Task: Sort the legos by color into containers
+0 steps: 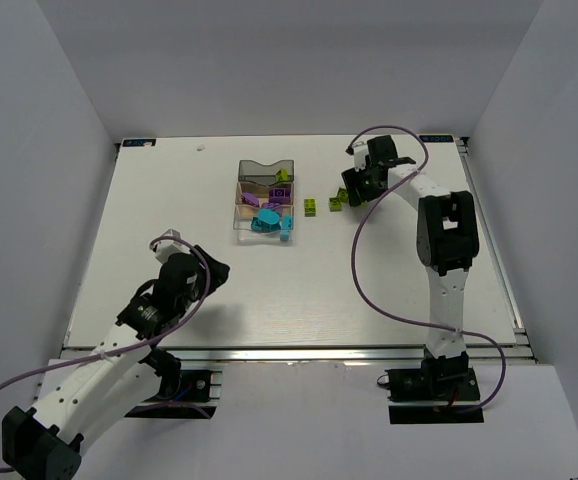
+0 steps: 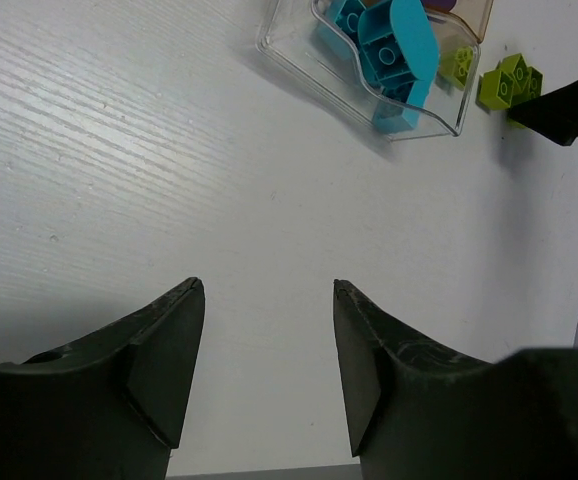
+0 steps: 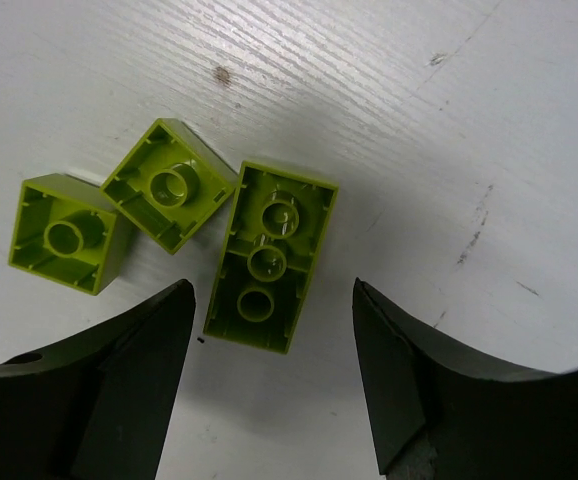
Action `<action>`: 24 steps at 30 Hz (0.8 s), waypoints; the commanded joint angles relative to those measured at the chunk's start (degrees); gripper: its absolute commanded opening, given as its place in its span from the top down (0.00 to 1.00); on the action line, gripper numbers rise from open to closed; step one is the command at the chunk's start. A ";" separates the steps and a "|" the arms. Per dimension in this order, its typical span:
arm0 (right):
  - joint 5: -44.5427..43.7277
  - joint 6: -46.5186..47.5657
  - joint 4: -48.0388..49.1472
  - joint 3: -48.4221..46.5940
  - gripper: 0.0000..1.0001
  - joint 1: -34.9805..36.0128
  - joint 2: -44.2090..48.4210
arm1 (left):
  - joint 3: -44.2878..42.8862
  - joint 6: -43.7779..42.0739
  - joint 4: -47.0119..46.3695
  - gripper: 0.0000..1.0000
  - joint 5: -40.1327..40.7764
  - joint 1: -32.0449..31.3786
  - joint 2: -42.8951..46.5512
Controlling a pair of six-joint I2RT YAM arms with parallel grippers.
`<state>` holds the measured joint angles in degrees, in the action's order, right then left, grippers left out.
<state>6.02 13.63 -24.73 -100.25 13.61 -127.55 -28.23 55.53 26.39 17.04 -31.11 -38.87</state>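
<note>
Three bins stand in a row in the top view: smoky grey [image 1: 254, 168] holding a lime brick [image 1: 281, 176], amber [image 1: 239, 190] holding purple bricks [image 1: 274, 198], clear [image 1: 239, 228] holding cyan bricks [image 1: 266, 222]. Four lime bricks lie right of the bins on the table [image 1: 311, 206]. In the right wrist view three lie upside down: a long one [image 3: 271, 240] and two square ones [image 3: 169, 197]. My right gripper [image 3: 271, 286] is open, the long brick's near end between its fingers. My left gripper [image 2: 268, 285] is open and empty over bare table, well short of the clear bin [image 2: 299, 55].
White walls enclose the table on three sides. The left wrist view shows cyan bricks [image 2: 399, 60] in the clear bin, lime bricks [image 2: 509, 82] beyond it and the right gripper's dark body [image 2: 569, 105].
</note>
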 commanded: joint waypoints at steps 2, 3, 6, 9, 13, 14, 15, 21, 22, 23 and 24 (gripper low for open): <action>-0.92 0.00 0.65 -2.76 0.34 -0.16 -1.04 | -2.71 -1.12 -2.39 0.36 -0.95 0.18 -1.29; -0.92 -0.09 0.74 -2.93 0.37 -0.16 -1.21 | -2.88 -1.21 -2.66 0.36 -1.21 0.18 -1.90; -0.84 -0.09 0.65 -2.94 0.46 -0.16 -1.30 | -3.24 -1.56 -3.10 0.36 -1.48 0.18 -3.05; -0.92 -0.01 0.39 -2.94 0.57 -0.07 -1.21 | -3.68 -1.83 -4.15 0.34 -2.01 0.18 -3.75; 0.04 0.78 -1.19 -2.85 0.72 -0.25 -0.25 | -4.03 -2.00 -7.84 0.28 -4.46 0.18 -4.54; 0.48 1.05 -1.37 -1.98 0.75 -0.33 1.15 | -4.11 -2.09 -10.98 0.23 -6.82 0.18 -4.72; 1.79 2.01 -0.50 1.34 0.86 -0.42 4.99 | -4.46 -1.83 -15.97 0.20 -10.50 0.18 -5.77; 14.16 12.00 -0.23 9.97 0.97 -0.95 17.55 | -6.66 -1.04 -24.36 0.18 -19.29 0.18 -12.17; 19.07 13.78 -0.06 13.64 0.98 -0.95 19.86 | -7.80 -0.95 -25.33 0.18 -20.54 0.18 -13.32; 21.55 15.27 -0.05 15.50 0.98 -0.86 21.88 | -8.33 -0.86 -27.86 0.18 -21.68 0.18 -14.47; 23.49 16.25 0.73 17.26 0.99 -0.77 25.82 | -8.68 -0.42 -29.02 0.18 -23.78 0.18 -15.52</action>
<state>17.85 22.72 -25.61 -85.95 13.06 -111.68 -34.02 54.46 5.15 0.82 -31.07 -52.56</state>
